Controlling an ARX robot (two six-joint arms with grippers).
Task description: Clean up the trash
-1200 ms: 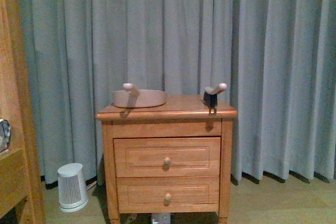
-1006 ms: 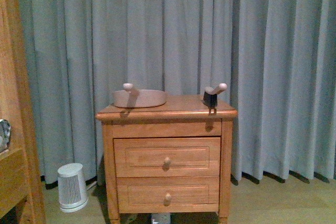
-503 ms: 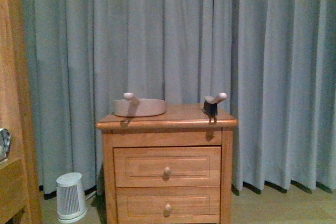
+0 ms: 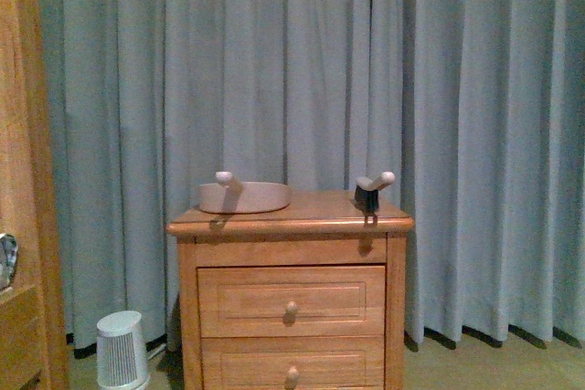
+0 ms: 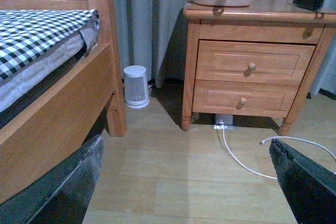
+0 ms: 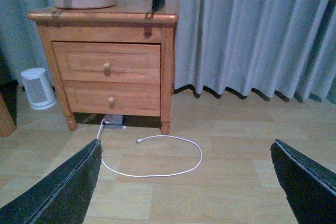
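The trash shows in none of the views: no white wad lies on the floor in front of the table, and from the front the tabletop is seen nearly edge-on, so anything lying flat there or behind the pan would be hidden. On the table the pan sits toward the left and the brush near the right edge, well apart. The white things low down are a cable and a small heater, not trash. The left pincer and right pincer both hang over the floor well short of the table, jaws spread wide and holding nothing. This looks like the approach and search step, with no tool taken yet. The next move likely calls for closing on the table and getting a view down onto its top to find the wad before reaching for pan or brush
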